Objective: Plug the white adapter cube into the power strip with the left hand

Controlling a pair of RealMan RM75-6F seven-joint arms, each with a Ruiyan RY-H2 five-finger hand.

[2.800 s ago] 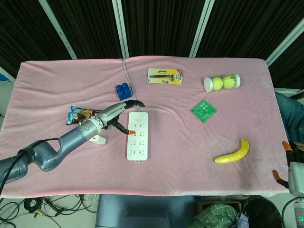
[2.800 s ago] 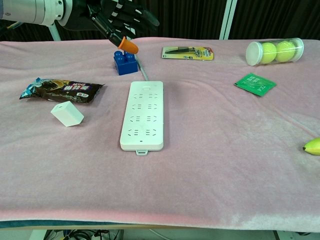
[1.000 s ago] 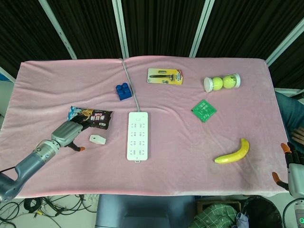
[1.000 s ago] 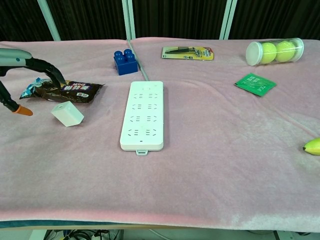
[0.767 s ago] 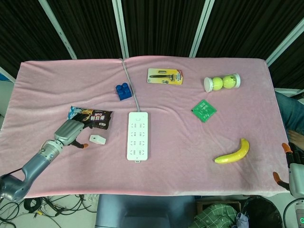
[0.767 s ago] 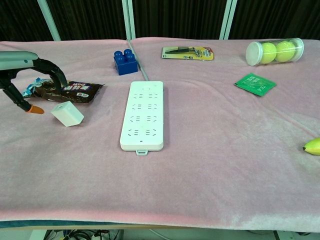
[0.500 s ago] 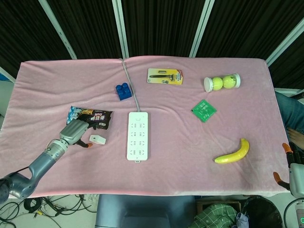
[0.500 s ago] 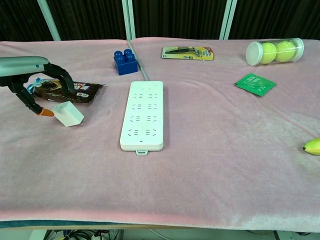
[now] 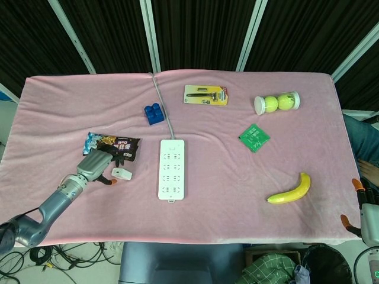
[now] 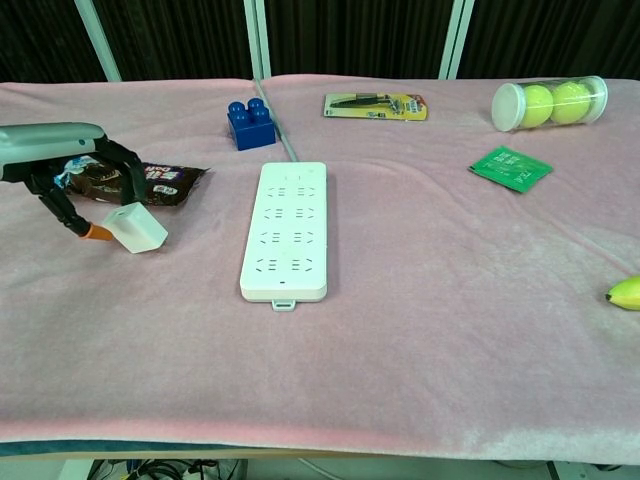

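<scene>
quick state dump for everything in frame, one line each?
White adapter cube: on the pink cloth, unplugged.
White power strip: flat, sockets empty.
Left hand: fingers around the cube, not lifting.
Right hand: at table edge, holding nothing.
Clear tennis-ball tube: on its side, capped.

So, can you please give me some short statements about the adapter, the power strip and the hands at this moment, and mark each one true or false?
1. The small white adapter cube is plugged into the long white power strip. False: it lies on the pink cloth, to the left of the strip and apart from it.
2. The left hand is right beside the adapter cube, with its fingers arched around it. True.
3. The blue toy brick stands on the power strip. False: it sits on the cloth beyond the strip's far end.
4. The dark snack packet lies just behind the adapter cube. True.
5. The yellow banana is held by the right hand. False: it lies loose on the cloth.
</scene>
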